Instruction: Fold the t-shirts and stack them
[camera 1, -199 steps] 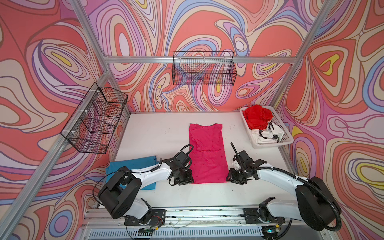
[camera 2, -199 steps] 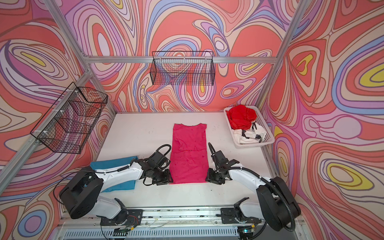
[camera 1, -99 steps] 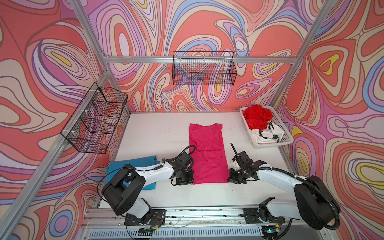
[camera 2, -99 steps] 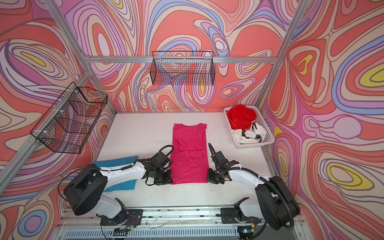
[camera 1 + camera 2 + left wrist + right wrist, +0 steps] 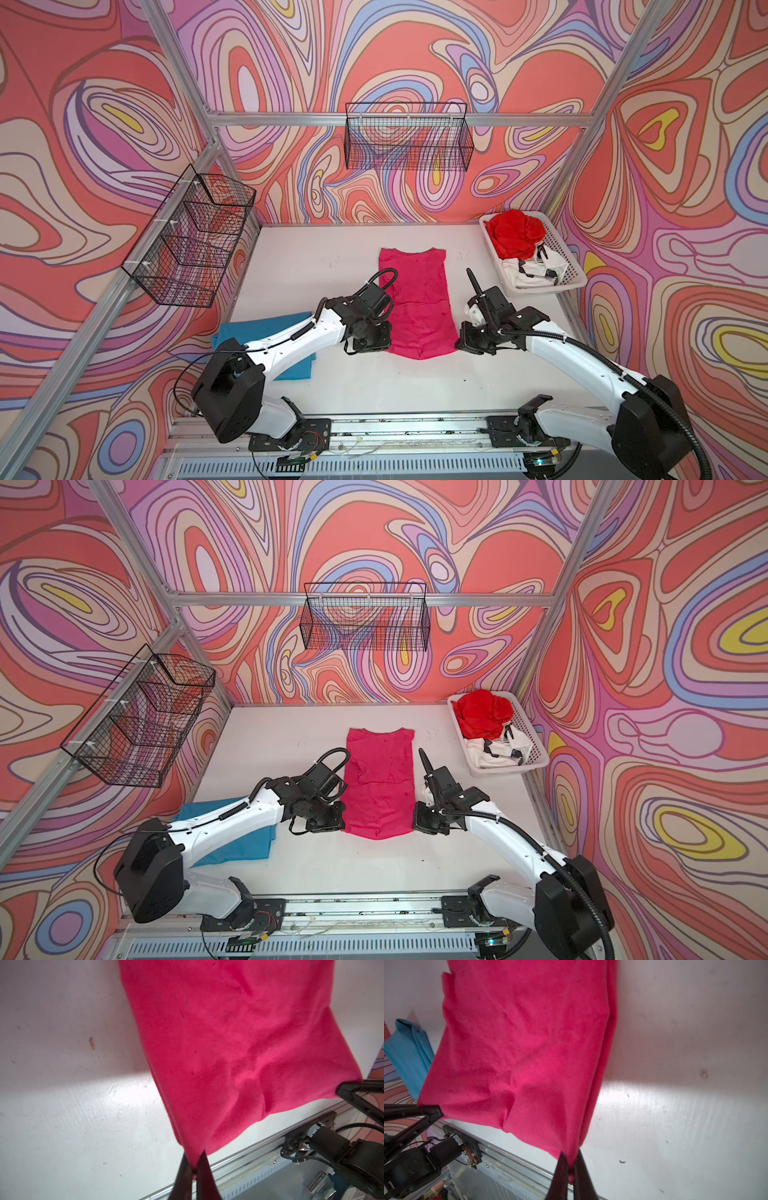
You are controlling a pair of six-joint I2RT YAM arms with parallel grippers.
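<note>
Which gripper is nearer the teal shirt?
Left. The left gripper holds the pink shirt by the corner nearest the teal shirt; the right gripper holds the opposite corner, farther off.

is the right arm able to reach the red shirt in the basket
Likely not yet: the right gripper is shut on a corner of the magenta shirt. Nothing stands between it and the red shirt in the white basket, so after letting go the path looks free.

White links [image 5: 291, 336], black joints [image 5: 228, 390], black ribbed cables [image 5: 536, 332].
</note>
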